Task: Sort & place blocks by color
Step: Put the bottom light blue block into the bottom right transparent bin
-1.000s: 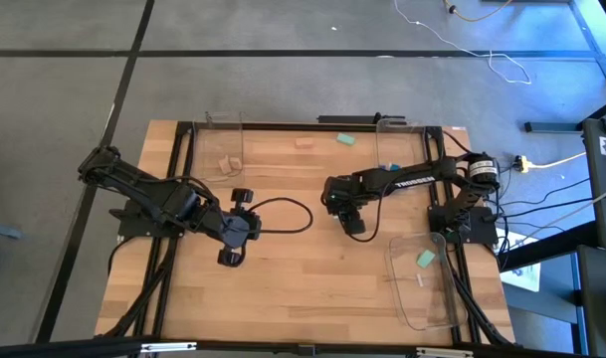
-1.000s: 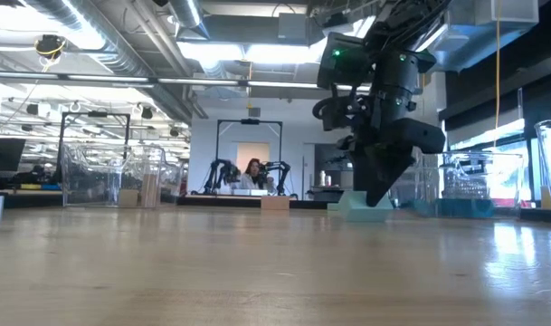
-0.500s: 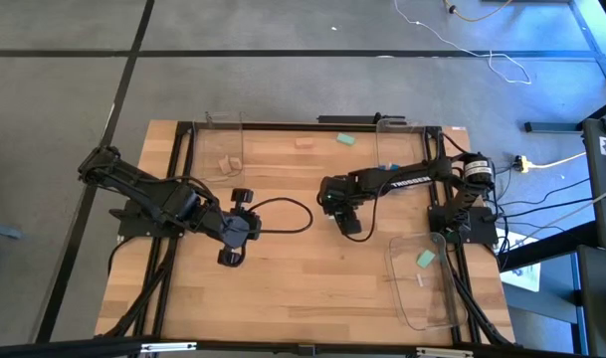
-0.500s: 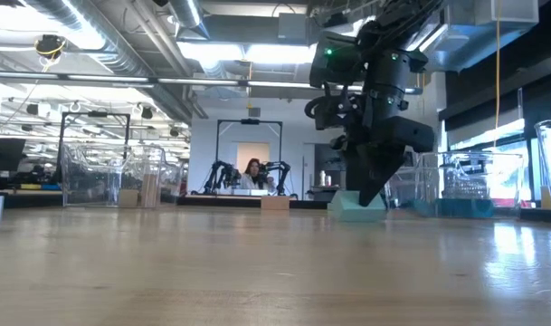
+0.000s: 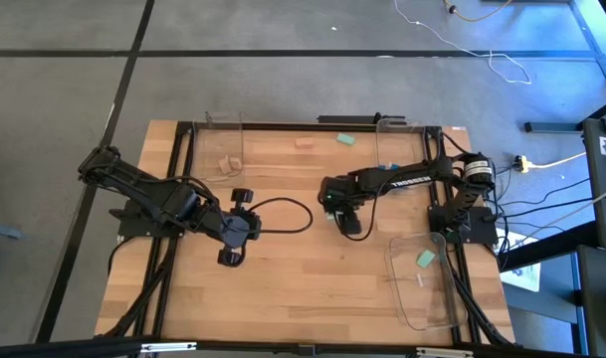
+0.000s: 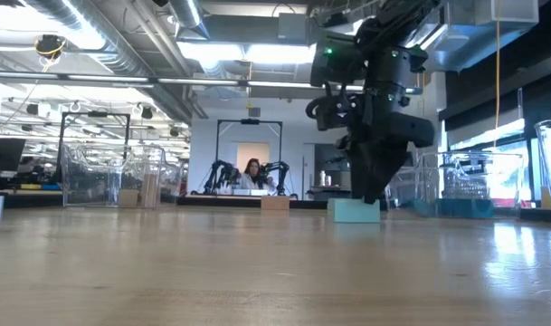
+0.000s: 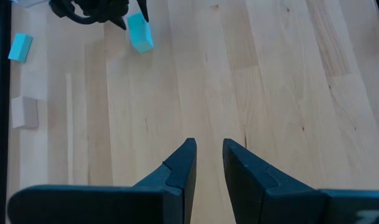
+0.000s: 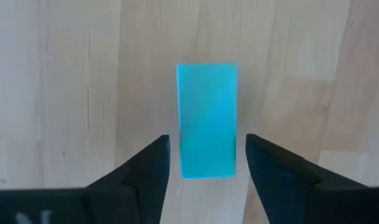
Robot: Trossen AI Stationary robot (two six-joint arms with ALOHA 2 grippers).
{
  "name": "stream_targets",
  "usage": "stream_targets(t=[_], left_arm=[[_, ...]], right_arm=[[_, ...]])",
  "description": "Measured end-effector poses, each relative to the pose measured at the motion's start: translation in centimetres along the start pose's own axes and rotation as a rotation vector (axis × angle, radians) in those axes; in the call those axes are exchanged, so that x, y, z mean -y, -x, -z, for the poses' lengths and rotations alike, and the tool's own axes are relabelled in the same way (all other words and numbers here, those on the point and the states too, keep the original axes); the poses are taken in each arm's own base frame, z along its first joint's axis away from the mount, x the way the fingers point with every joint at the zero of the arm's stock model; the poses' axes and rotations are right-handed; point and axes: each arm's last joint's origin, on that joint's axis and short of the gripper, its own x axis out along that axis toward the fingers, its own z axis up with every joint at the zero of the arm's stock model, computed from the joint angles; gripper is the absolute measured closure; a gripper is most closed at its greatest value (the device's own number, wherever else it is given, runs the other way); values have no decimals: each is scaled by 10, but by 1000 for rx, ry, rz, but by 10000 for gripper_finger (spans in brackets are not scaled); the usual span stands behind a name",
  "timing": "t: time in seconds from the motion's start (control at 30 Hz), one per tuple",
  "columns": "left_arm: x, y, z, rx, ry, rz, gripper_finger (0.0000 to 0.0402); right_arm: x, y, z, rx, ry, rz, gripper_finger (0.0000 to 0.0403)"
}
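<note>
Right wrist view: right gripper straddles the mint block on the table, fingers apart, ready to clamp; left gripper waits at left, fingers narrowly apart, empty

The table is of light wood in long planks, with visible grain and a smooth, slightly shiny finish; in the low view it reflects the ceiling lights softly. The mint green block below the right claw looks smooth and matt, with flat even faces, like painted wood or plastic; which one I cannot tell. The fingers of this claw are dark, matt plastic with smooth surfaces. The left claw has the same dark matt look. The tan block shows bare pale wood. The tray is of clear glossy plastic.
</note>
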Motion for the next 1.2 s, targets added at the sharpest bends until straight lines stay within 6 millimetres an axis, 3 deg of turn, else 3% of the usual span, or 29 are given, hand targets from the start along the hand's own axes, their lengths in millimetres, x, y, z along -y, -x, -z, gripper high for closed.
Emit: stream_targets(t=[0.17,0.43,0.6,0.73,0.93,1.2], left_arm=[[0,0,0,0,0,0,330],[0,0,0,0,0,0,330],[0,0,0,-1,0,0,330],[0,0,0,0,0,0,330],[0,0,0,-1,0,-1,330],[0,0,0,-1,0,-1,330]], right_arm=[[1,-1,-4,46,-1,6,194],[-2,-33,4,-26,3,-38,194],[-2,-36,4,-33,7,-40,215],[-1,-33,1,-27,4,-37,270],[1,-19,-8,-106,-25,-50,271],[-12,24,-25,-238,12,-13,271]])
